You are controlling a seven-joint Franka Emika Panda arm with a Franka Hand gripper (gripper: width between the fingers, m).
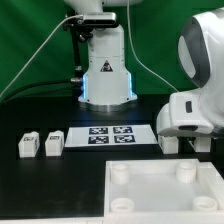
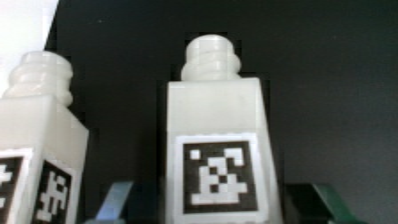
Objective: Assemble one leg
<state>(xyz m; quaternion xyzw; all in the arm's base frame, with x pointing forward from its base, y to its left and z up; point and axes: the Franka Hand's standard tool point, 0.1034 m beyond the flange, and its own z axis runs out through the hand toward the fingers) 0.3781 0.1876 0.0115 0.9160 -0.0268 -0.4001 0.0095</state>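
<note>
In the wrist view a white leg point(image 2: 221, 130) lies on the table with a knob at its far end and a black-and-white tag low on its face. It lies between my two fingers point(image 2: 121, 203), which flank it on both sides. My gripper point(image 2: 222, 208) is closing on it. A second leg point(image 2: 36, 130) lies close beside the first, outside the fingers. In the exterior view my gripper point(image 1: 185, 138) is low over the table at the right, over a white leg point(image 1: 170, 143); its fingers are hidden there. Two more legs point(image 1: 28, 146) point(image 1: 53, 144) lie at the left.
The marker board point(image 1: 105, 135) lies mid-table in front of the robot base point(image 1: 105, 75). The large white panel with round sockets point(image 1: 160, 200) lies at the front right, just in front of my gripper. Cables hang behind the base.
</note>
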